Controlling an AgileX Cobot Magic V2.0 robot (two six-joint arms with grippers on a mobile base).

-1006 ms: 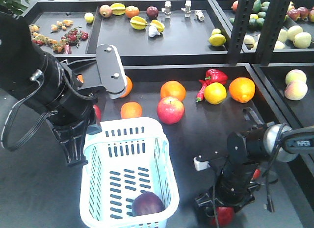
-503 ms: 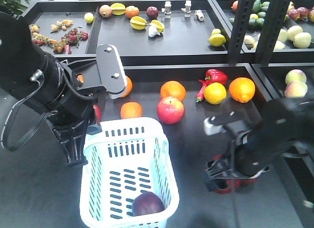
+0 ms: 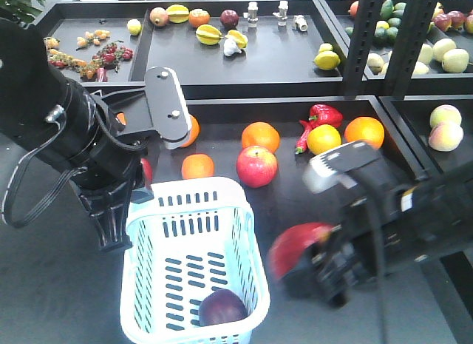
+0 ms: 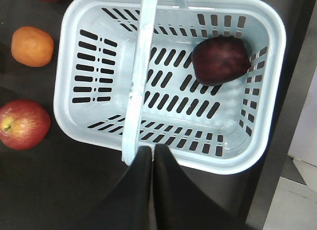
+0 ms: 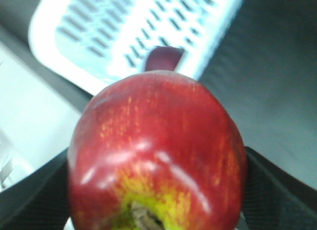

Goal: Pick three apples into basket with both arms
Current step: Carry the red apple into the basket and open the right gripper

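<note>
Right tool is clamping a red apple, hanging just beside the basket, where one dark apple is sitting already. I'd be clearing the rim, then releasing low so it's not bouncing. Left tool is pinched closed at its edge.

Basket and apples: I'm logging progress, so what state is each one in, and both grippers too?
Basket: upright, handle raised, one apple inside.
Purple apple: lying in a corner of the basket.
Flecked red apple: clamped in the right jaws, outside the basket.
Left gripper: jaws shut on the basket handle.
Right gripper: shut on the flecked red apple.
</note>
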